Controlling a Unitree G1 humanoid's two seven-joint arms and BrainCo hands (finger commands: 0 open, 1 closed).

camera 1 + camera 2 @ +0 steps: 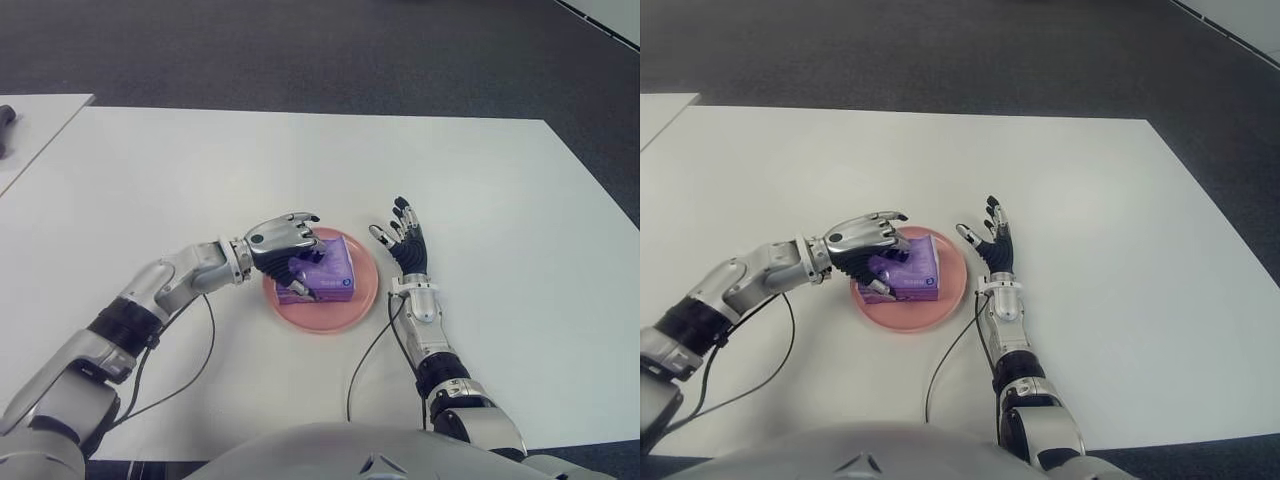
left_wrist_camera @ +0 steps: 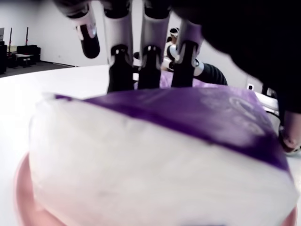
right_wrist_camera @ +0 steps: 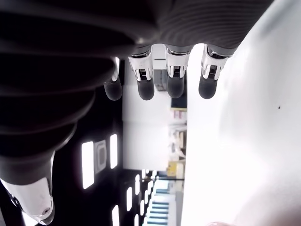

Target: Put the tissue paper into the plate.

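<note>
A purple and white tissue pack [image 1: 337, 268] lies inside the pink plate [image 1: 342, 318] at the middle of the white table [image 1: 480, 200]. My left hand [image 1: 291, 252] reaches in from the left and is closed on the pack, fingers over its top and thumb against its near side. In the left wrist view the pack [image 2: 155, 155] fills the frame, three fingers [image 2: 149, 61] come down behind its far edge and one finger stays raised. My right hand [image 1: 404, 238] stands just right of the plate, fingers spread, holding nothing.
Black cables [image 1: 205, 350] trail over the table from both forearms toward its near edge. A second white table [image 1: 35, 125] with a dark object [image 1: 5, 125] stands at the far left. Dark carpet [image 1: 300, 50] lies beyond the far edge.
</note>
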